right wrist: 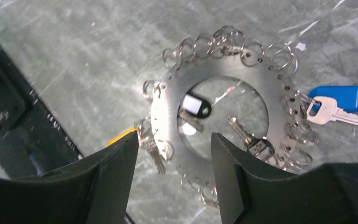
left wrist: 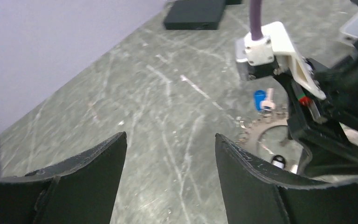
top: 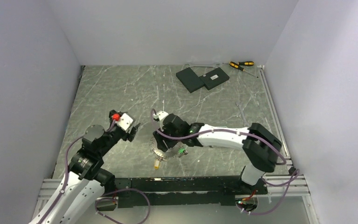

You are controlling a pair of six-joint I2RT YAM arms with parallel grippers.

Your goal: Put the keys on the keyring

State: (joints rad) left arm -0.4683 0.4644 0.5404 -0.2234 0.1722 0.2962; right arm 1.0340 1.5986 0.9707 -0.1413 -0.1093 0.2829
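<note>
**Keyring** point(right wrist: 223, 69): flat grey metal disc with a wide central hole, lying flat on the marbled desk point(top: 121, 88) near its front edge, just ahead of the arm bases; small split rings fringe its rim.

**Keys:** blue-tagged key point(right wrist: 340, 100) just outside the rim, among the split rings; yellow-headed key point(right wrist: 121, 136) at the opposite side, partly hidden by a finger; black-tagged key point(right wrist: 193, 105) and a bare metal key point(right wrist: 247, 135) visible within the hole.

**Right fingers** point(right wrist: 121, 158): spread apart directly above the keyring, holding nothing.

**Left fingers** point(left wrist: 112, 154): likewise parted and empty, over bare desk near the keyring's left side.

**Far edge of desk:** two black slabs point(top: 203, 78), overlapping; beside them, yellow-and-black screwdrivers point(top: 241, 64).
</note>
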